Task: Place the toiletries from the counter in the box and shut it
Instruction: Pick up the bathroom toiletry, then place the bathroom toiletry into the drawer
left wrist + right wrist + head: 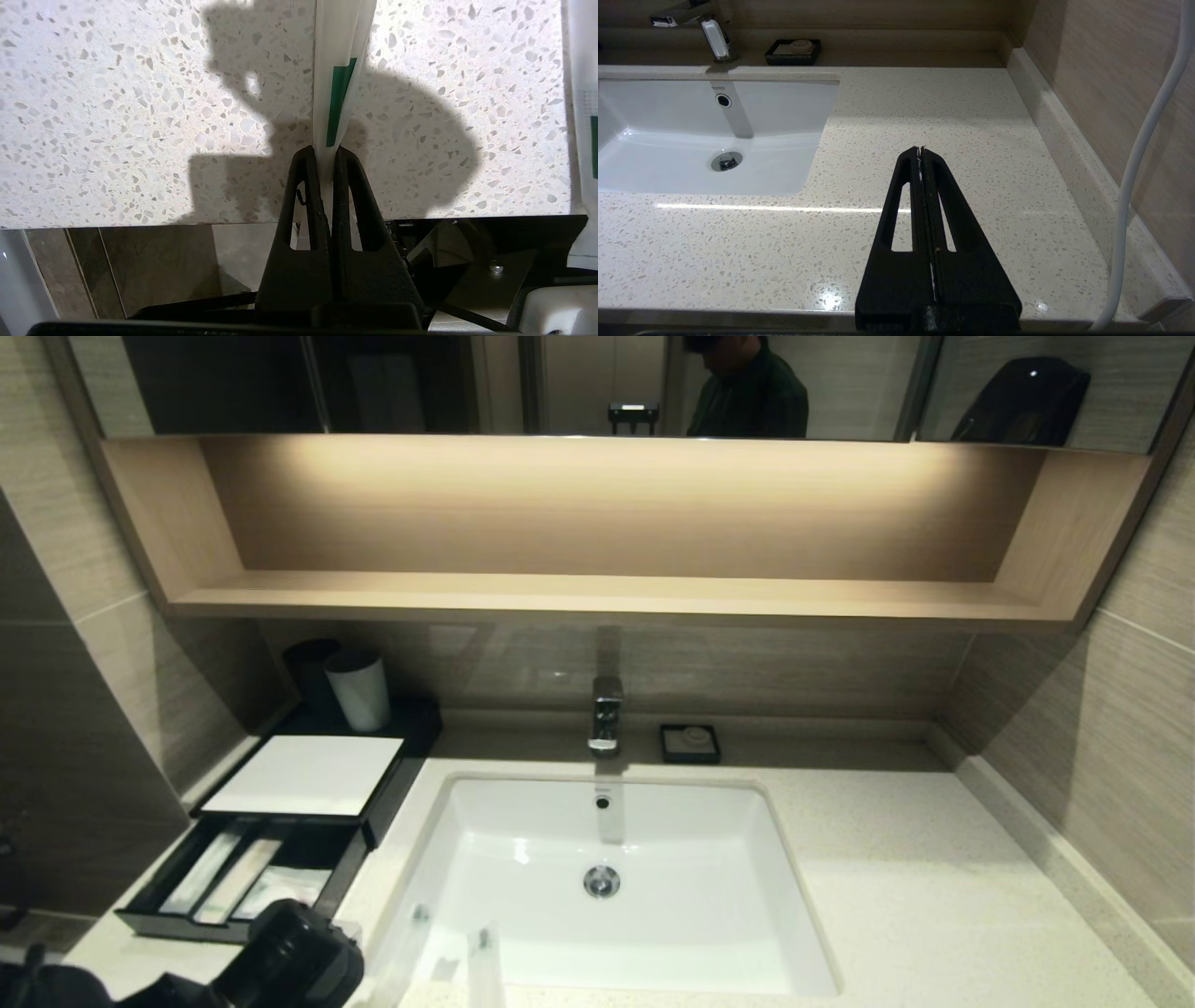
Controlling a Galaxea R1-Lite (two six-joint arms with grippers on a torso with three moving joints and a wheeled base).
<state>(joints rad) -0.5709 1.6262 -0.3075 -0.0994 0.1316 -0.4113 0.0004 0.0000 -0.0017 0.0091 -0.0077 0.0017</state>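
At lower left of the head view I have the left end effector point(327, 156) clamped on a long pale plastic-wrapped packet point(338, 70) lying on the speckled beige stone surface point(117, 116); held by its tip, it could slip free when lifted toward the open black drawer box point(245, 882).

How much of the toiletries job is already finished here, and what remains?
Done: three wrapped packets already lie in the open drawer of the black box. In hand: the left hand is shut on a long narrow pale packet over the speckled counter. Left: that packet must go in, another packet lies nearby, and the drawer must be closed. The right hand is shut, idle above the counter.
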